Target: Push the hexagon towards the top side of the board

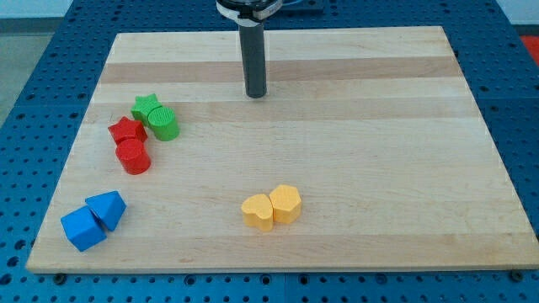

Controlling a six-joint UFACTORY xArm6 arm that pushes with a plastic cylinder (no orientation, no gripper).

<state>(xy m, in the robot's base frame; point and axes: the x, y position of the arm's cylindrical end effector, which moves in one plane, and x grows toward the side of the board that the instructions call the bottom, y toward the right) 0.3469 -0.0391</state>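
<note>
The yellow hexagon [286, 203] lies on the wooden board near the view's bottom middle, touching a yellow heart-shaped block [258, 211] on its left. My tip [256, 94] stands on the board near the view's top middle, well above both yellow blocks and apart from every block.
A green star [146, 107] and green cylinder [163, 124] sit at the view's left, with a red star [126, 130] and red cylinder [134, 156] just below them. A blue cube [82, 228] and blue triangular block [108, 208] lie at the bottom left. The board [379, 126] has blue pegboard around it.
</note>
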